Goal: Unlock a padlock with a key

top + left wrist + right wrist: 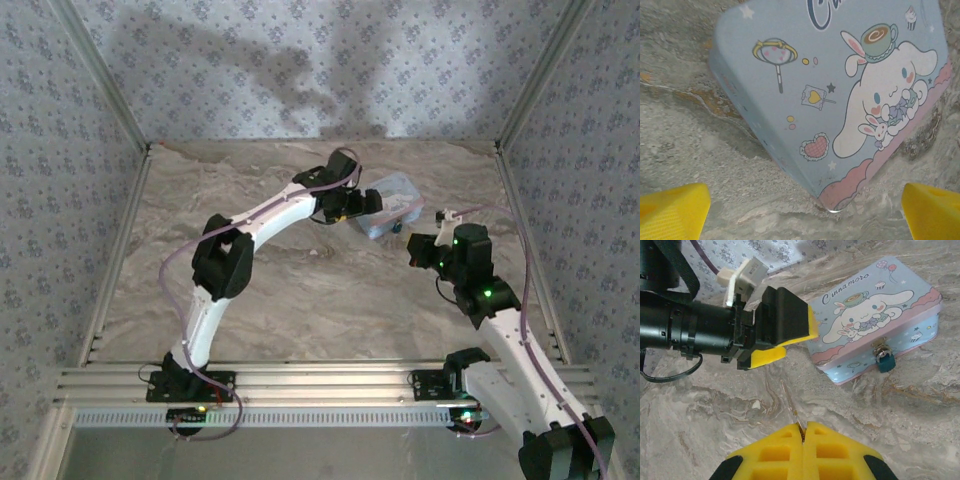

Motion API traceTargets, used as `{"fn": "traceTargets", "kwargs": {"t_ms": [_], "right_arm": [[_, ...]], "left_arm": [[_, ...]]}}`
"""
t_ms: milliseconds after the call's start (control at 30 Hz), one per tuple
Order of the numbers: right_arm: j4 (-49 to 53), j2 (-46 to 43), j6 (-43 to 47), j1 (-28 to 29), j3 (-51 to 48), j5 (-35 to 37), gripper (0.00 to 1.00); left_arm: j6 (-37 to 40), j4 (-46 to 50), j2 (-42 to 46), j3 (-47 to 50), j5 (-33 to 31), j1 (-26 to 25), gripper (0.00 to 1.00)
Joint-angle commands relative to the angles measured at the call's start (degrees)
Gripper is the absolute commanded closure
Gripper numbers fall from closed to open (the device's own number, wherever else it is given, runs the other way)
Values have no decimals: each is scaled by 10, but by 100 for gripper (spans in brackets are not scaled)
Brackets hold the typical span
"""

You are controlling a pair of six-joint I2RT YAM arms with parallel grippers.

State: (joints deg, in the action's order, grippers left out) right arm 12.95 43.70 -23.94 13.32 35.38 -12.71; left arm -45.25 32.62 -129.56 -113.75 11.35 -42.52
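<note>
The padlock (885, 362) is small and dark blue-grey, and it hangs from the hasp on the front of a light-blue cartoon tin (875, 310). My right gripper (803, 428) is shut on the key (794, 409), whose thin blade sticks out toward the tin, well short of the lock. My left gripper (797, 340) stands open at the tin's left end. In the left wrist view its yellow fingertips (671, 211) sit wide apart, with a corner of the tin (840, 100) between them, not touching. From above, the left gripper (352, 205) is beside the tin (392, 205) and the right gripper (424, 250) is just in front of it.
The tin rests on a marbled table (300, 280) toward the back right. Patterned walls (60, 150) and metal frame posts enclose the table on three sides. An aluminium rail (300, 385) runs along the near edge at the arm bases.
</note>
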Motion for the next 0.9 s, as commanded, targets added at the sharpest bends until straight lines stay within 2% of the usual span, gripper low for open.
{"fn": "traceTargets", "kwargs": {"t_ms": [0,567,867], "right_arm": [[12,-10,-4,-4,-7,10,100],[10,-7,-8,-6,-4,13,100],[10,-2,-6,-8,-6,12,100]], "left_arm": [[-12,27,-15,-24,8,-3,2],[8,81,-50,-27,-33,-2,2],[21,43,18,111,-40,8,2]]}}
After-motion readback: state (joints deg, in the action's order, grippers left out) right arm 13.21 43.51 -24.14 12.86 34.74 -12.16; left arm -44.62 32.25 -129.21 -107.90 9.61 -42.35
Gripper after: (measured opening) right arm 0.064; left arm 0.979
